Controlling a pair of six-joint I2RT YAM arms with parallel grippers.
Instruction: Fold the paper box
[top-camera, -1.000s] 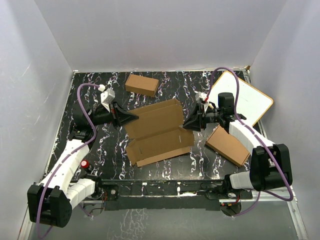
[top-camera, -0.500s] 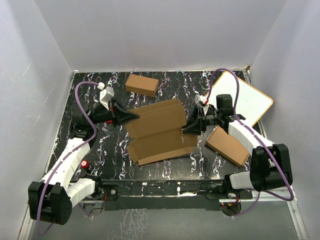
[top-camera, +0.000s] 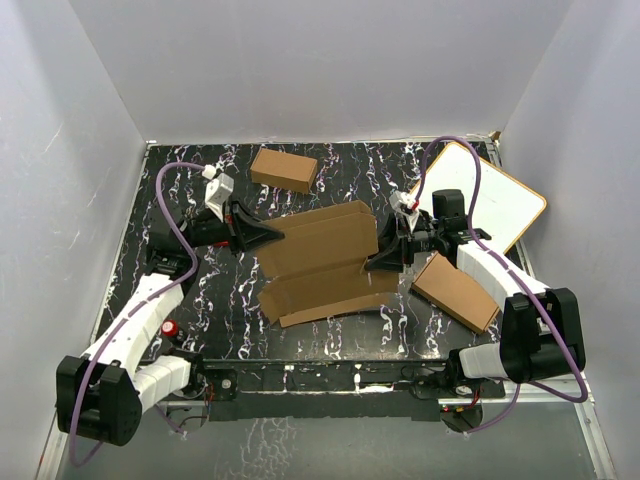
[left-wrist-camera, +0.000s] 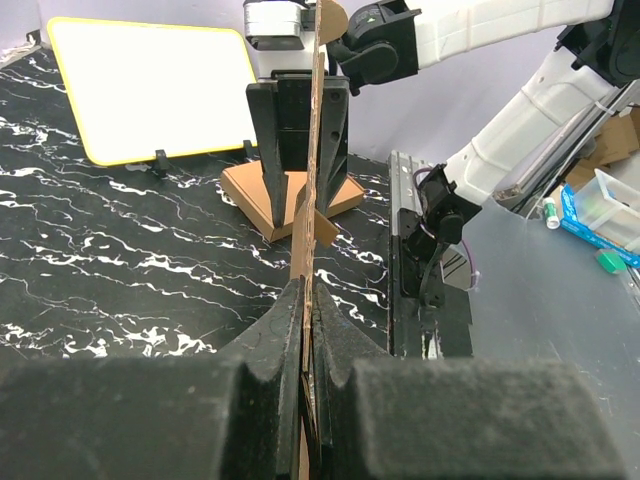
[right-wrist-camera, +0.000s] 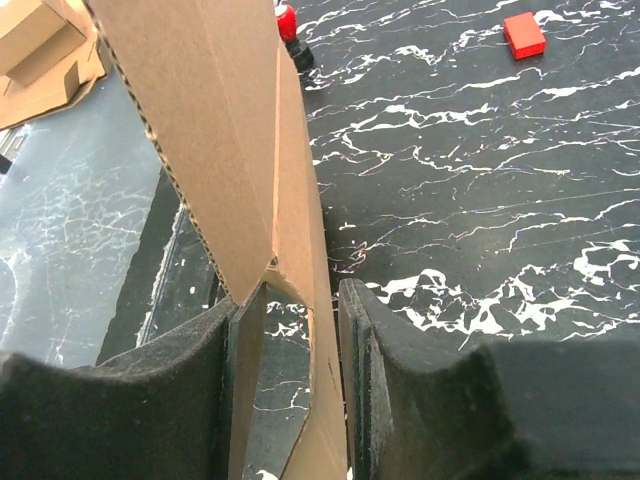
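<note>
Top external view: shows the paper box (top-camera: 320, 262) in the middle of the black marbled table (top-camera: 170, 185), between the two arms, as a flat die-cut sheet partly opened, its panels creased and side flaps showing. Has the left gripper (top-camera: 262, 236) at the box's left edge and the right gripper (top-camera: 380, 258) at its right edge. Places a smaller brown carton (top-camera: 284, 168) beyond the box toward the back wall and apart from it, a flat brown carton (top-camera: 455, 290) beside the right forearm, and a white board (top-camera: 490, 200) with a yellow rim at the back right corner.

Left wrist: looks edge-on along the cardboard, upright and thin. Shows the left jaws together, clamped on the box's edge, with both pads against it. Catches the right gripper's black fingers at the far end of the same sheet.

Right wrist: shows the right jaws apart, straddling a folded flap of the box, one layer close by each finger, dark floor visible between the layers. Cannot tell whether the pads press it.
</note>
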